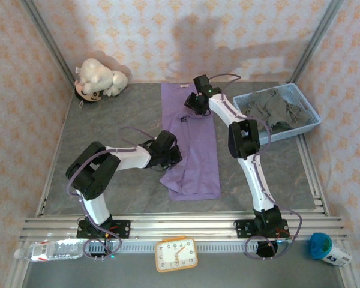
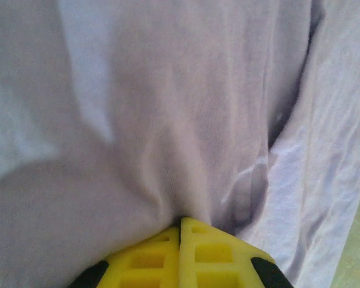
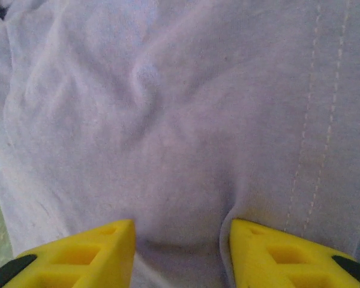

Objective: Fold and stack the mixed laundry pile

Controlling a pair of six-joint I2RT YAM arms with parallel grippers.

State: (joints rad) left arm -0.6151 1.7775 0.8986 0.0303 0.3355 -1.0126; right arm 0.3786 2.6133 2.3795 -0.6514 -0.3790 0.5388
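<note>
Clamped together, the left gripper [image 2: 180, 231] pinches a gathered ridge of the lilac-purple shirt [image 1: 192, 150] between its yellow latticed fingers [image 2: 210, 252]. Soft creases fan upward from the point where the two tips meet. Seen from above, this gripper sits at the shirt's left edge, about midway along its length, where the cloth puckers outward. The right gripper [image 3: 181, 225] stands with its yellow fingers apart, both tips set against the fabric, and a shallow swell of cloth lies across the gap between them. A double row of pale stitching [image 3: 312, 120] runs up the weave just beside the right-hand finger. In the overhead view that gripper hangs over the far half of the garment, near a small dark mark on the cloth. The shirt lies in a long, narrow strip down the middle of the mottled grey table [image 1: 108, 120], smooth at the far end and rumpled toward the near end. The dark grey-olive shirt [image 1: 270, 111] is crumpled in a loose heap inside the light blue lattice basket [image 1: 306, 117], a rectangular plastic tray at the table's far right. A white plush toy [image 1: 99, 78], rounded and lumpy, rests in the far left corner against the patterned wall. On the near ledge sit an orange-framed clock [image 1: 176, 254] and a clear plastic bottle [image 1: 51, 249] lying on its side.
</note>
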